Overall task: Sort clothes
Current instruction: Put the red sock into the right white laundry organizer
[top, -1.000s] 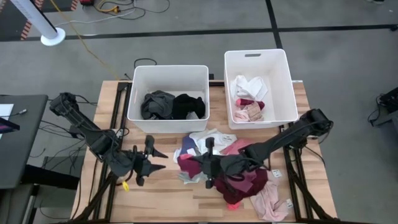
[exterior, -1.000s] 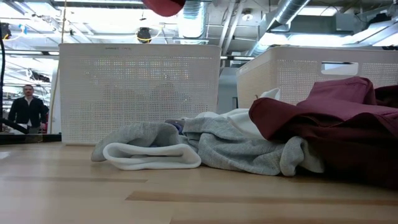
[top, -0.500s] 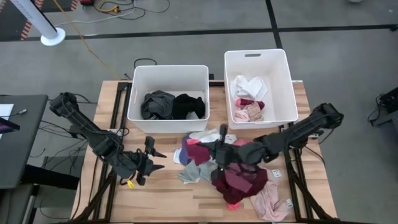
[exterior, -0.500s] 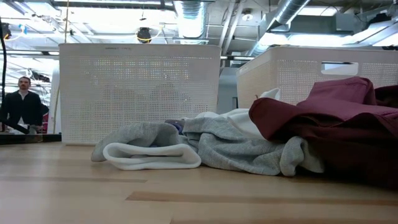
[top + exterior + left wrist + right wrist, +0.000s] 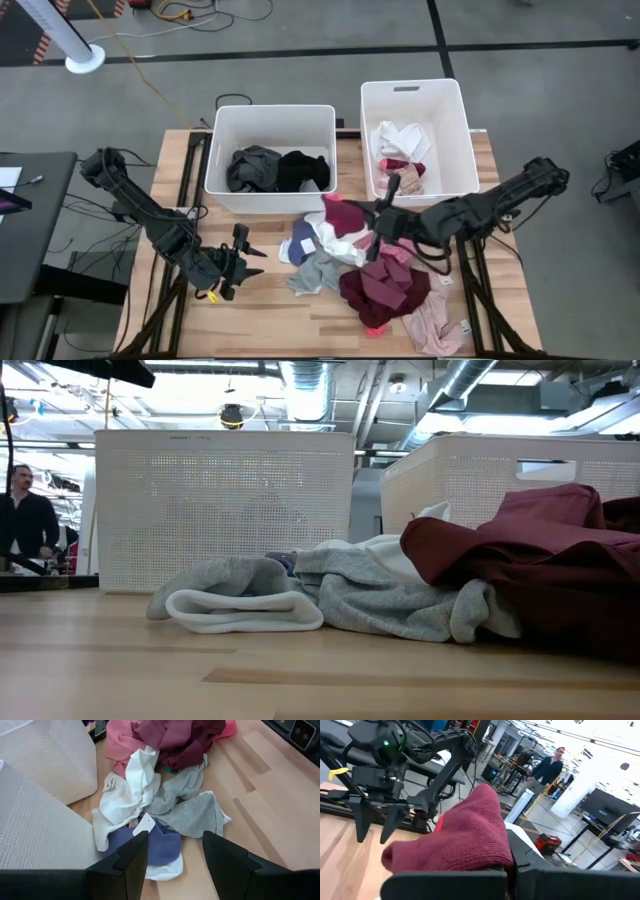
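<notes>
Above the pile of clothes [image 5: 350,265], the right gripper [image 5: 372,212] is clamped on a maroon garment [image 5: 341,213], soft, light, best pinched at a fold; the left gripper [image 5: 247,262] waits open, empty.

A light wooden desk [image 5: 270,320] of glued planks carries two white perforated bins along its far edge, the left bin [image 5: 270,120] and the right bin [image 5: 415,95]. In front of them a heap of clothes [image 5: 360,270] lies on the boards: maroon, grey, white, navy and pink pieces.
</notes>
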`<action>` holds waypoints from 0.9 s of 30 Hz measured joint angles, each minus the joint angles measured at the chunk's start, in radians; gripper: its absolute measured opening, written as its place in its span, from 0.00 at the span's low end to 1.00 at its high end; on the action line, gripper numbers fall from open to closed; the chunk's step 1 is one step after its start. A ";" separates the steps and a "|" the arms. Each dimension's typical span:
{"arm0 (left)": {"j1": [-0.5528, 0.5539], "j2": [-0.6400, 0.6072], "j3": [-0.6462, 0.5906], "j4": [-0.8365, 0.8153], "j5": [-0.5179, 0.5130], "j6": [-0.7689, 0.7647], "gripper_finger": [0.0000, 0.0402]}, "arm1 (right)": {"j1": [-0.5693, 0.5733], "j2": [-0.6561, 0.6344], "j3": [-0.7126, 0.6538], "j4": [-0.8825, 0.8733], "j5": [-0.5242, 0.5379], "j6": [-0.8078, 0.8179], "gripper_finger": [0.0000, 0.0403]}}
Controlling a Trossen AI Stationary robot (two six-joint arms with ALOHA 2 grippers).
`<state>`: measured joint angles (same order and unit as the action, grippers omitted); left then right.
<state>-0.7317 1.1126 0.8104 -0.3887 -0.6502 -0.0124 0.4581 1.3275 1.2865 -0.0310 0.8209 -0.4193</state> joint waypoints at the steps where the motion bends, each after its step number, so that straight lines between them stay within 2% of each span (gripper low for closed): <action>1: -0.002 0.000 0.000 0.000 0.000 -0.001 0.46 | -0.001 -0.008 0.000 -0.007 0.004 0.000 0.00; 19: -0.005 0.000 0.000 -0.002 0.000 -0.037 0.46 | -0.001 -0.105 0.000 -0.135 0.077 0.031 0.00; 27: -0.005 0.000 0.000 -0.002 0.002 -0.038 0.46 | -0.024 -0.148 0.000 -0.242 0.112 0.096 0.00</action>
<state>-0.7368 1.1126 0.8108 -0.3908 -0.6483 -0.0502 0.4344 1.1792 1.2869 -0.2734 0.9332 -0.3237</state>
